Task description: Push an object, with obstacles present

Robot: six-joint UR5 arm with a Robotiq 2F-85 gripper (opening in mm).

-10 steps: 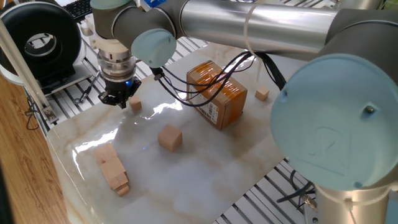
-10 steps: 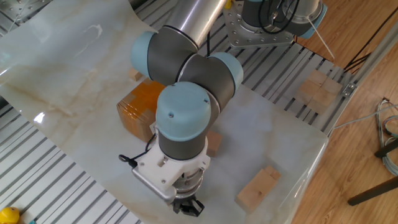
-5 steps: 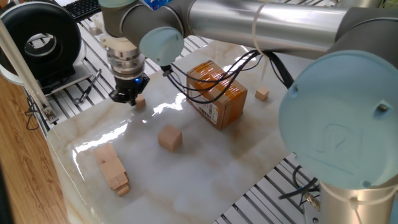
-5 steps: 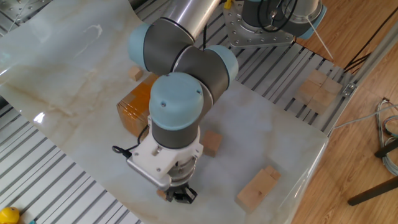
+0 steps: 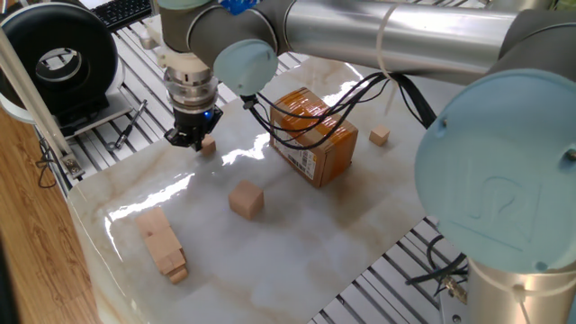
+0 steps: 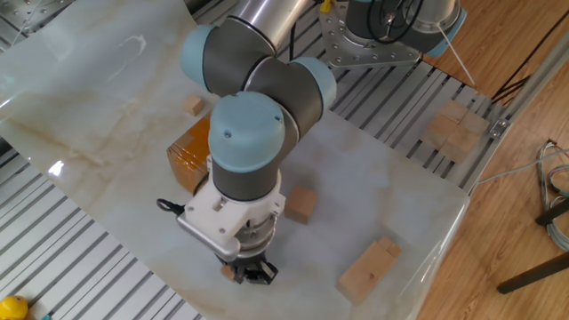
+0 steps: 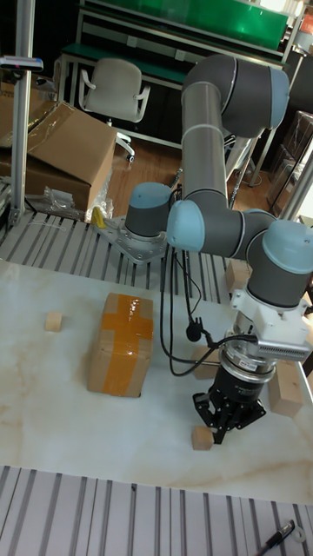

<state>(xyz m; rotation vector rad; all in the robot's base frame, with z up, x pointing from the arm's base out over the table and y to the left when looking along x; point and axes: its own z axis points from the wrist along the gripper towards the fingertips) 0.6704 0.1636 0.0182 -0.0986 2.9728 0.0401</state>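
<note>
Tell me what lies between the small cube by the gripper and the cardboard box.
Nothing solid: in one fixed view, only bare, glossy marble separates the small cube beside the gripper from the cardboard box. The arm's black cables hang above that stretch.

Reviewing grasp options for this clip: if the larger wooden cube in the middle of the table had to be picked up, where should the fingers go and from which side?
Probably from straight above, closing on two opposite upright faces of the larger cube. It sits flat and alone, with bare tabletop on every side. The box and the gripper stand apart from it.
</note>
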